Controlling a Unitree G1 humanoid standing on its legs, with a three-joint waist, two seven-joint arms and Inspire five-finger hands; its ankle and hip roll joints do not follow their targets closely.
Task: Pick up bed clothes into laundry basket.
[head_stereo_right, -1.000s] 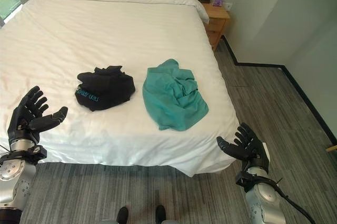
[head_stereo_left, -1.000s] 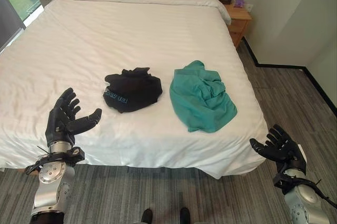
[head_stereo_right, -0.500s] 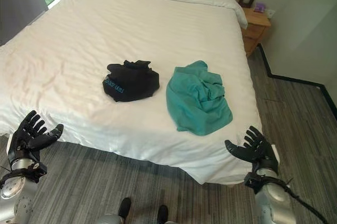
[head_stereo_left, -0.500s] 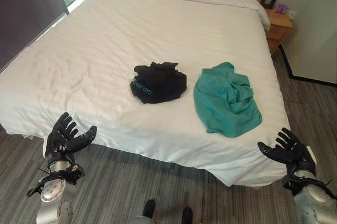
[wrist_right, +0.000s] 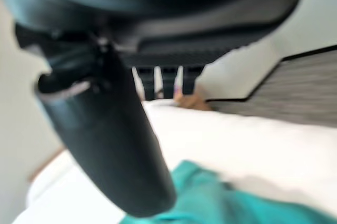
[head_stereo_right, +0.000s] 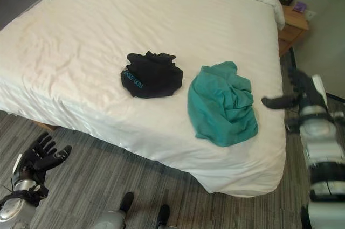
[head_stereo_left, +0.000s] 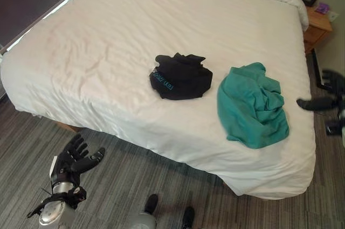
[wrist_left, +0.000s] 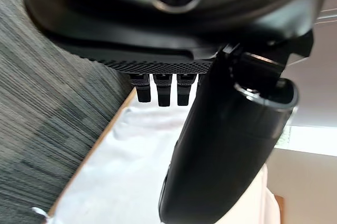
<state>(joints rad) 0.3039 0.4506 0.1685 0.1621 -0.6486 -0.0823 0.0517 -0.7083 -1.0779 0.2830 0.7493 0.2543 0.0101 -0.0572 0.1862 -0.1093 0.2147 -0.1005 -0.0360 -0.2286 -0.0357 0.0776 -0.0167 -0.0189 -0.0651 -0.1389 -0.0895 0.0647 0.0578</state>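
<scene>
Two pieces of clothing lie on the white bed [head_stereo_left: 108,40], both near its foot edge: a crumpled teal garment [head_stereo_left: 252,104] toward the robot's right, and a bunched black garment [head_stereo_left: 180,76] just beside it toward the robot's left, the two close but apart. No laundry basket is to be seen.

The right robot hand [head_stereo_right: 302,93] hangs off the right side of the bed, level with the teal garment and near it, its thumb pointing in toward the cloth. Its fingers stand straight and spread, holding nothing; the right wrist view looks past them onto the teal garment [wrist_right: 237,197] lying just ahead on the sheet. The hand is blurred in the head views, so how near it is to the mattress edge is hard to say.

The left robot hand [head_stereo_left: 75,160] is high over the floor, off the near-left corner of the bed and well apart from both garments, fingers open and empty.

The right arm is clearly the nearer one. The teal garment lies inward and to the left of that hand, its longer side running roughly from the pillow end toward the foot, so a sideways reach across the bed's right edge would meet its flank first. The black garment lies beyond it for that arm.
</scene>
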